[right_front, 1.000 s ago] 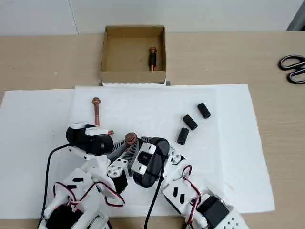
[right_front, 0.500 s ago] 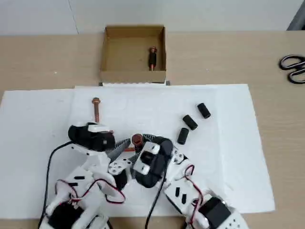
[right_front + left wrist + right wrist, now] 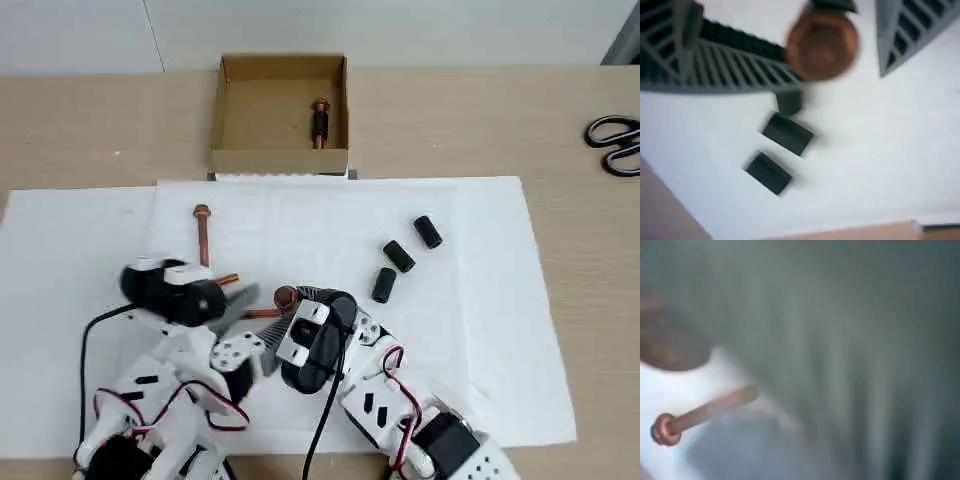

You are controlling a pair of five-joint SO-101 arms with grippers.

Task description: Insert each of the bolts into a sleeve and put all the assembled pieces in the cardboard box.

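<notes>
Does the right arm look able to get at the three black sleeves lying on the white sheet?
Probably yes: the sleeves lie in the open on the white sheet beside the right arm, nothing between.

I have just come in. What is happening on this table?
Bolts are being fitted into sleeves here. One bolt is between the left gripper and the right gripper, over the near part of the sheet; which one holds it is unclear. One assembled piece is already in the box. The three sleeves lie loose on the sheet, and a second bolt lies farther left.
</notes>
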